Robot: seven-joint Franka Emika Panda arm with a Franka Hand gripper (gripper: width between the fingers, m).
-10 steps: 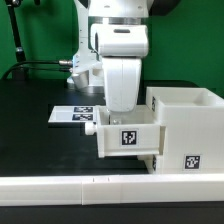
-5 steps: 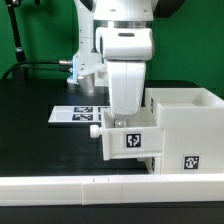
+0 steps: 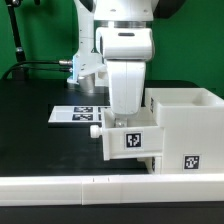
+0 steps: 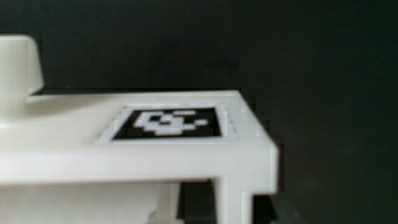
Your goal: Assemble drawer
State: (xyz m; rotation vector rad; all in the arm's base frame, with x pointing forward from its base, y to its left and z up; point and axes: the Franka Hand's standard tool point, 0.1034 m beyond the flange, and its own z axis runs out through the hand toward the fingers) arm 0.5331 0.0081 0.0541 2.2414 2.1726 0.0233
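Arm stands over the drawer, which sits partly inside the box on the table. Gripper at drawer's top; finger state cannot be told. Marker board lies behind.

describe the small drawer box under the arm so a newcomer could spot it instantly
Find the big open-topped white drawer housing on the black table, at the exterior view's right. Against its side toward the exterior view's left, right under the gripper, sits the smaller drawer box. Unlike the housing, it has a round knob poking out.
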